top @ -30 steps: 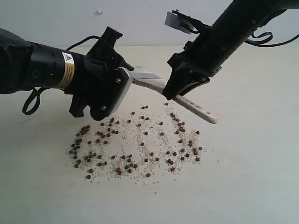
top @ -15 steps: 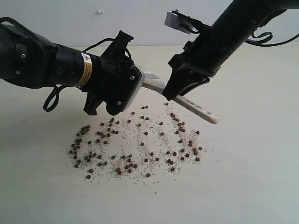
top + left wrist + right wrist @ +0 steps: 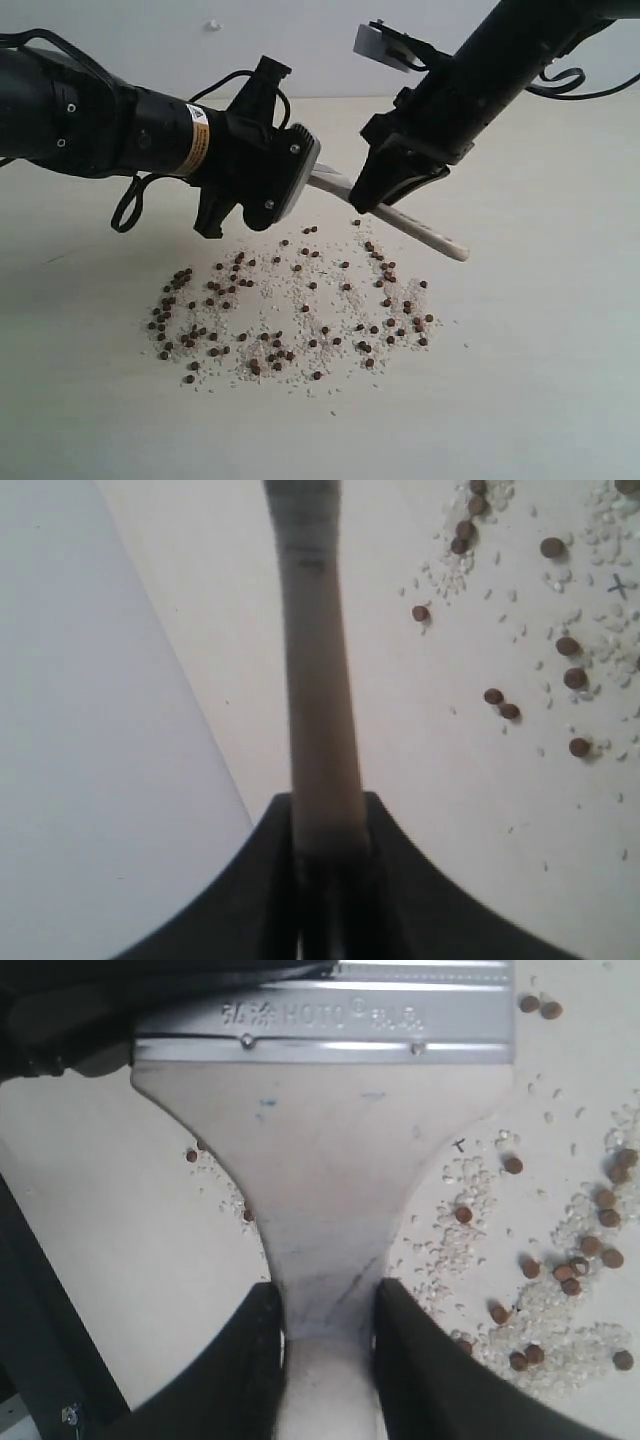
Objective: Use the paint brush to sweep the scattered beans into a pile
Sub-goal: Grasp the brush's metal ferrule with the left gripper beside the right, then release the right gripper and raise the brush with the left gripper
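Right gripper (image 3: 330,1298) pinches the paint brush (image 3: 330,1140) handle. Left gripper (image 3: 328,825) straddles the brush head above the beans (image 3: 290,310); it is clamped.

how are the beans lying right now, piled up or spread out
Spread out. The beans lie scattered in a wide, loose patch on the table, with gaps between them and no heap.

- The right gripper (image 3: 384,192) clamps the paint brush (image 3: 425,230) partway along its wooden handle, holding it tilted above the surface (image 3: 540,350)
- The left gripper (image 3: 292,185) covers the brush's other end; its hold there seems closed
- The beans (image 3: 290,310) lie scattered on the surface below, mixed with whitish grit (image 3: 345,322)
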Available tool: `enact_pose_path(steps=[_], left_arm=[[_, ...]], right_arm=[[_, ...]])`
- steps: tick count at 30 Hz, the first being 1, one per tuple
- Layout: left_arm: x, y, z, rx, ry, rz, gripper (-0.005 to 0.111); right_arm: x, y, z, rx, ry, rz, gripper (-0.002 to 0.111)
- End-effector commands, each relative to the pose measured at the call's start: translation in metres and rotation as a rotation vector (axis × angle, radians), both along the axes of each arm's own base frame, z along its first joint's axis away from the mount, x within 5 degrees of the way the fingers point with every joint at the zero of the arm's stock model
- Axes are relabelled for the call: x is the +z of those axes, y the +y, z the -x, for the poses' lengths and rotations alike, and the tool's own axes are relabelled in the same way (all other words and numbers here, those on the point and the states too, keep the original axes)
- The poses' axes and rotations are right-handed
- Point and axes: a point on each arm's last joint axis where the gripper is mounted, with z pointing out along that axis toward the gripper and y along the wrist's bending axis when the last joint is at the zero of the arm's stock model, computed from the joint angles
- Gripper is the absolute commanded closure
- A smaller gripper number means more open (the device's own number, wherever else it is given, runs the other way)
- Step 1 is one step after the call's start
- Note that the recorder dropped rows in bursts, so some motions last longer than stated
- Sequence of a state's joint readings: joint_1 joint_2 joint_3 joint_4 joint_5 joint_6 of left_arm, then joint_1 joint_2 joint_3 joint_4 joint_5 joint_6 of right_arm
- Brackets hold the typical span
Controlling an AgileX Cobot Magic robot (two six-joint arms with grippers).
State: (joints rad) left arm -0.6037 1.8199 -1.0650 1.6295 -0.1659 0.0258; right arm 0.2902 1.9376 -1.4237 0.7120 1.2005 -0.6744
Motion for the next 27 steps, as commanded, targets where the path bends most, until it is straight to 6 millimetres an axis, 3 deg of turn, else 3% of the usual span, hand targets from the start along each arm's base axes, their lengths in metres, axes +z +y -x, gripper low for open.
enact_pose_path(steps=[1, 3, 6, 15, 19, 22, 27], left_arm=[[0.002, -0.005, 0.001, 0.016, -0.002, 0.010, 0.107], [0.002, -0.008, 0.002, 0.014, -0.008, 0.005, 0.107], [0.002, -0.010, 0.004, 0.009, -0.012, 0.000, 0.107], [0.002, -0.008, 0.002, 0.048, -0.004, 0.006, 0.107], [0.002, -0.008, 0.002, 0.090, 0.030, 0.039, 0.107], [0.003, -0.008, 0.002, 0.158, 0.089, 0.104, 0.107], [0.008, -0.007, 0.003, 0.302, 0.215, 0.245, 0.107]], right_arm=[[0.005, 0.002, 0.000, -0.018, 0.014, -0.018, 0.081], [0.005, 0.002, 0.000, -0.021, 0.017, -0.021, 0.066], [0.008, 0.002, 0.000, -0.027, 0.011, -0.023, 0.053], [0.055, -0.011, -0.002, -0.064, -0.158, 0.095, 0.053], [0.077, -0.033, 0.002, -0.119, -0.236, 0.173, 0.056], [0.105, -0.054, 0.007, -0.241, -0.337, 0.191, 0.058], [0.147, -0.085, 0.031, -0.439, -0.526, 0.160, 0.065]])
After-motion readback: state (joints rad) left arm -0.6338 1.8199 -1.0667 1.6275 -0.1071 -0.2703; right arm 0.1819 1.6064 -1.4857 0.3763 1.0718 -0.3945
